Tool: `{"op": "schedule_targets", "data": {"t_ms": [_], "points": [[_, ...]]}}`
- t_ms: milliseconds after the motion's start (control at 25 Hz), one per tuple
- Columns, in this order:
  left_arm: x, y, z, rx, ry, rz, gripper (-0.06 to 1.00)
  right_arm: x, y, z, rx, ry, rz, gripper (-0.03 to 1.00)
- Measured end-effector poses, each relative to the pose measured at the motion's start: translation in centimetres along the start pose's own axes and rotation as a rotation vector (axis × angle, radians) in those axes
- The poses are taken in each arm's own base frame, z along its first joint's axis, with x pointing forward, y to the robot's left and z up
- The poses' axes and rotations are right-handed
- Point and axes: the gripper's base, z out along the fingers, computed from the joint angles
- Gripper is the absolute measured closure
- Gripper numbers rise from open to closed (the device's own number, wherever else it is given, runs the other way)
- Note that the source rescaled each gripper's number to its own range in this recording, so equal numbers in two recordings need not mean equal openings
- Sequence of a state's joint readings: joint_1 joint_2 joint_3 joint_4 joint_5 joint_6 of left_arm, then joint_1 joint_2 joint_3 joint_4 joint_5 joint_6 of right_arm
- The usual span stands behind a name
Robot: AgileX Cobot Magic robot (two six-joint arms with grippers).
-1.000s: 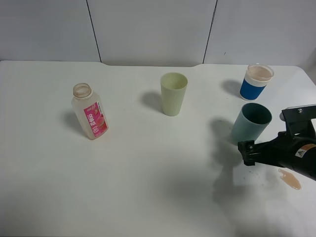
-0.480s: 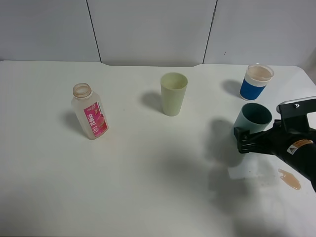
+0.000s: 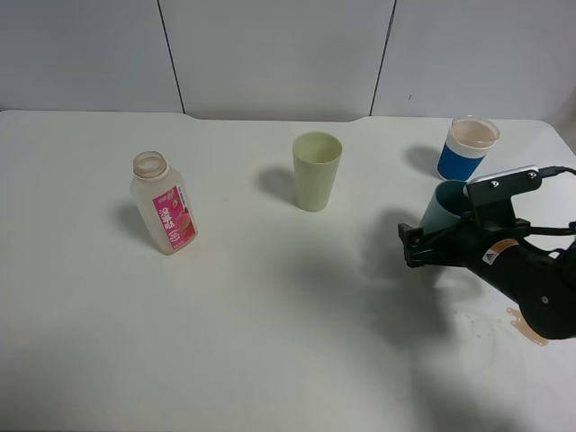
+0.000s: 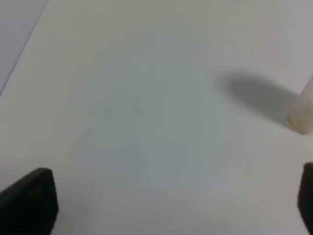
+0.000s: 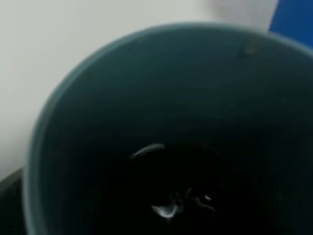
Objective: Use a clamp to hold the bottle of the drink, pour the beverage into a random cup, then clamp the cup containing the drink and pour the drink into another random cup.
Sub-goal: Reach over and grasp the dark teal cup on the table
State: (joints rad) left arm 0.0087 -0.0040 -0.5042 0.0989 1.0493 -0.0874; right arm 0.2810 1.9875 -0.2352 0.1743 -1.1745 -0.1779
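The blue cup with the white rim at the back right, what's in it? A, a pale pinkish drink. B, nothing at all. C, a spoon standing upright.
A: in the exterior high view, the blue cup holds a pale pinkish liquid that reaches close to its white rim.

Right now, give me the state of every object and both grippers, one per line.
bottle, upright, cap off.
green cup, upright, no drink visible inside.
blue cup, upright, holding pinkish drink.
teal cup, upright, not gripped, only wet glints at its bottom.
spill, pinkish puddle on the table.
left gripper, open, empty.
right gripper, open, empty, close to the teal cup.
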Motion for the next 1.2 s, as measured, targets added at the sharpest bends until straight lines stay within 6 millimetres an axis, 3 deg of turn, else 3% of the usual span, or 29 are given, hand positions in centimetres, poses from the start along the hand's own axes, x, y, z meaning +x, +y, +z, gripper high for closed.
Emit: {"op": "schedule_targets", "data": {"t_ms": [200,240,320,360,400,440,960,1200], "points": [[0.0,0.0,0.0,0.000,0.000,0.000,-0.06,0.0,0.0,0.0,-0.002,-0.002,-0.002,-0.03],[0.0,0.0,0.0,0.000,0.000,0.000,-0.06,0.0,0.0,0.0,-0.002,-0.002,-0.002,0.03],[0.0,0.0,0.0,0.000,0.000,0.000,-0.06,0.0,0.1,0.0,-0.007,-0.003,-0.004,0.41],[0.0,0.0,0.0,0.000,0.000,0.000,-0.06,0.0,0.1,0.0,-0.007,-0.003,-0.004,0.41],[0.0,0.0,0.0,0.000,0.000,0.000,-0.06,0.0,0.1,0.0,-0.008,-0.004,-0.004,0.77],[0.0,0.0,0.0,0.000,0.000,0.000,-0.06,0.0,0.1,0.0,-0.011,-0.006,-0.005,0.97],[0.0,0.0,0.0,0.000,0.000,0.000,-0.06,-0.3,0.4,-0.3,-0.054,0.012,0.004,0.95],[0.0,0.0,0.0,0.000,0.000,0.000,-0.06,-2.5,-0.1,-1.7,-0.045,0.016,0.109,0.95]]}}
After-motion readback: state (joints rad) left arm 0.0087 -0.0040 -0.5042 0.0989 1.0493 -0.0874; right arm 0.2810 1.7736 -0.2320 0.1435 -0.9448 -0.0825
